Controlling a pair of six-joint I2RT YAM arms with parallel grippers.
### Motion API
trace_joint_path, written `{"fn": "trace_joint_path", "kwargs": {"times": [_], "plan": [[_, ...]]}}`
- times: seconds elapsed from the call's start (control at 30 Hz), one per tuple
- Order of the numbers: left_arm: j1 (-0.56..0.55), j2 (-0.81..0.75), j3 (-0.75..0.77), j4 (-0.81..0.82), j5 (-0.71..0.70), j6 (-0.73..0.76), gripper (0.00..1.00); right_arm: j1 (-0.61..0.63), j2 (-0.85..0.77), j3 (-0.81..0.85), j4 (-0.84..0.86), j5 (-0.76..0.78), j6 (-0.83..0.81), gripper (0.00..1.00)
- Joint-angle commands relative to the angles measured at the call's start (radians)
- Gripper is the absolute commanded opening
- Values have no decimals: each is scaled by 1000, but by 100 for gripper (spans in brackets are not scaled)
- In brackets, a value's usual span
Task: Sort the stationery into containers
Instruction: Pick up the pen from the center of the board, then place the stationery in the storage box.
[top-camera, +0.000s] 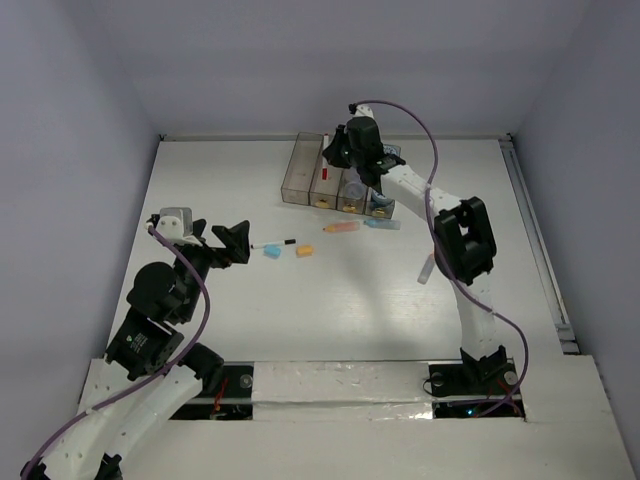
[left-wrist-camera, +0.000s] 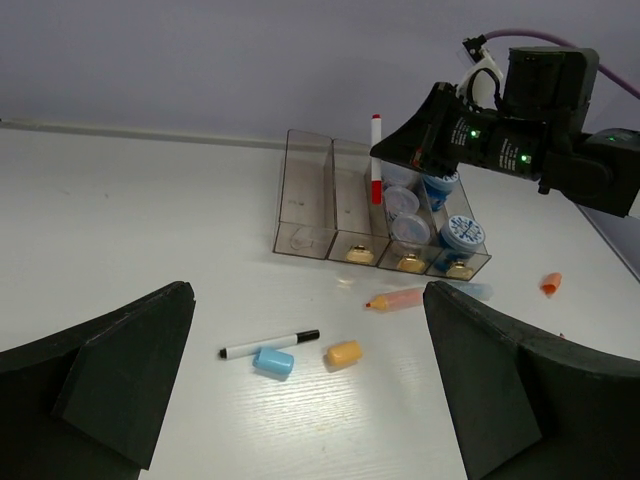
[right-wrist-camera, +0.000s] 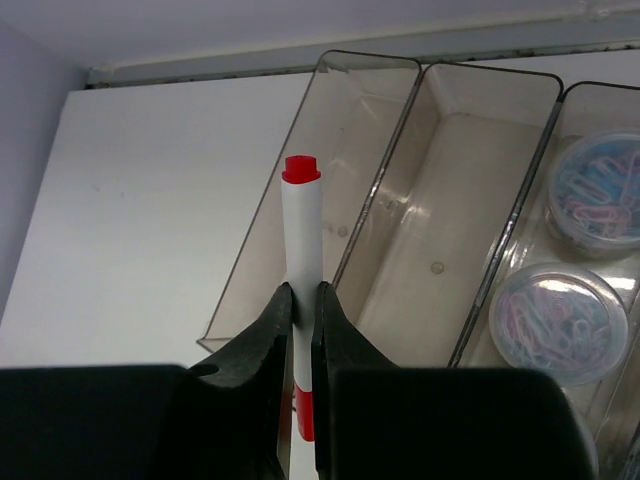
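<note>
My right gripper (right-wrist-camera: 303, 300) is shut on a red and white pen (right-wrist-camera: 302, 230), held upright above the row of translucent bins (top-camera: 310, 185); the pen also shows in the top view (top-camera: 325, 145) and the left wrist view (left-wrist-camera: 376, 160). Round jars (right-wrist-camera: 563, 322) lie in the third and fourth bins. My left gripper (top-camera: 232, 243) is open and empty, left of a black and white pen (left-wrist-camera: 268, 344), a blue eraser (left-wrist-camera: 273, 361) and an orange eraser (left-wrist-camera: 343, 352). An orange marker (left-wrist-camera: 395, 298) and a blue marker (top-camera: 383, 224) lie before the bins.
A small orange piece (left-wrist-camera: 550, 283) lies on the table right of the bins in the left wrist view. The two left bins (right-wrist-camera: 330, 180) hold nothing that I can see. The back wall stands just behind the bins.
</note>
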Motion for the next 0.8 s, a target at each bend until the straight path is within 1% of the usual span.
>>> {"fn": "trace_joint_path", "kwargs": {"times": [0.0, 0.03, 0.13, 0.17, 0.23, 0.27, 0.37, 0.43, 0.5, 0.53, 0.6, 0.63, 0.67, 0.73, 0.77], "plan": [[4, 7, -5, 50, -5, -2, 99, 9, 14, 71, 9, 54, -1, 1], [4, 9, -5, 51, -4, -2, 99, 9, 20, 77, 3, 63, -3, 2], [4, 12, -3, 53, 2, -3, 99, 9, 48, 109, -29, 74, -1, 10], [4, 10, -3, 53, 4, -3, 99, 9, 52, 109, -34, 77, -3, 24], [4, 9, -5, 53, 4, -3, 99, 9, 57, 109, -39, 76, -14, 37], [4, 7, -5, 53, 2, -3, 99, 9, 57, 109, -40, 74, -21, 48], [4, 4, -7, 51, 1, -3, 99, 9, 42, 102, -49, 86, -58, 58], [4, 3, -7, 50, 1, -3, 99, 9, 10, 79, -49, 74, -95, 60], [4, 4, -5, 50, 1, -3, 99, 9, -18, 53, -33, 15, -138, 60], [4, 4, -5, 51, 1, -3, 99, 9, -42, 47, -33, -91, -193, 60], [4, 3, -5, 50, -2, -3, 99, 18, -58, 43, -55, -218, -266, 60], [4, 2, -5, 50, -4, -3, 99, 27, -63, 51, -78, -322, -314, 60], [4, 1, -5, 48, -7, -3, 99, 55, -72, 57, -148, -369, -421, 61], [4, -1, -5, 48, -14, -2, 99, 93, -79, 65, -230, -404, -539, 62], [4, -1, -4, 48, -21, -2, 99, 115, -81, 74, -315, -412, -646, 62]]}}
